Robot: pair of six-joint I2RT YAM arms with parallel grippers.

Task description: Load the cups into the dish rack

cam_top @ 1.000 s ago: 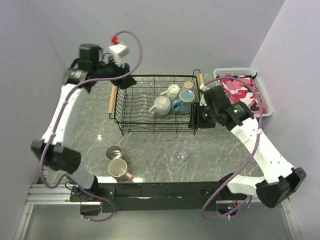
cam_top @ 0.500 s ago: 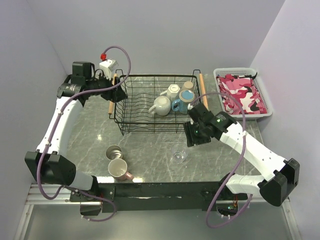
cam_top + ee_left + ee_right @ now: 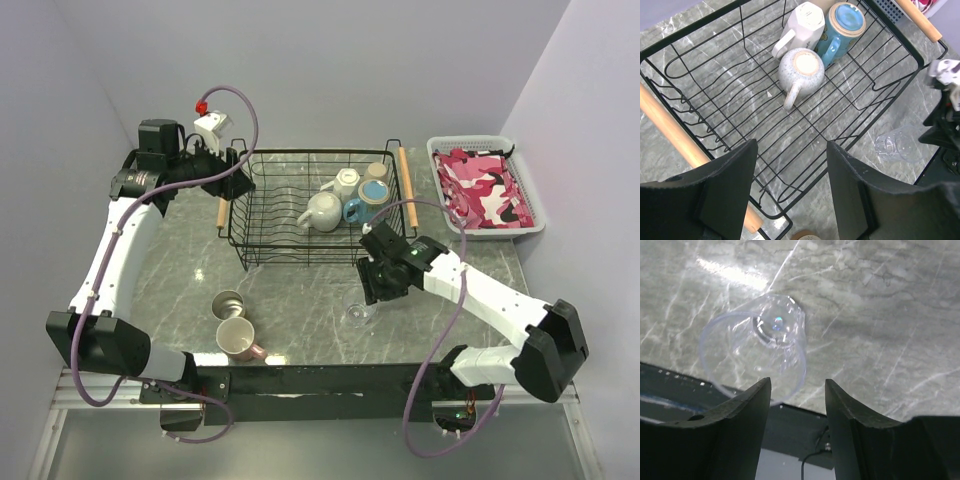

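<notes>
count four cups already in the dish rack [image 3: 272,208], bunched at its far right corner: faceted white mug [image 3: 345,182], speckled white mug [image 3: 321,212], blue mug [image 3: 362,208], tan cup [image 3: 377,170]. leaves most of the rack floor bare on the left side.

count three cups out on the table [image 3: 300,290]: steel cup [image 3: 228,303] and pink mug [image 3: 237,340] close together at near left, clear glass [image 3: 360,314] near, right of centre, well apart from those two. judge the task a little past halfway, with three loads to go.

place the right gripper [image 3: 797,415] low over the clear glass, fingers spread, nothing between them. in the right wrist view, find the glass just beyond the fingertips, offset toward the left of that view, not yet between the pair. cannot tell whether upright or tipped on its side. reads as the approach to a pick of the glass.

place the left gripper [image 3: 790,195] high over the rack by its left wooden handle [image 3: 670,130], fingers wide apart and empty, well away from the steel cup and pink mug.
</notes>
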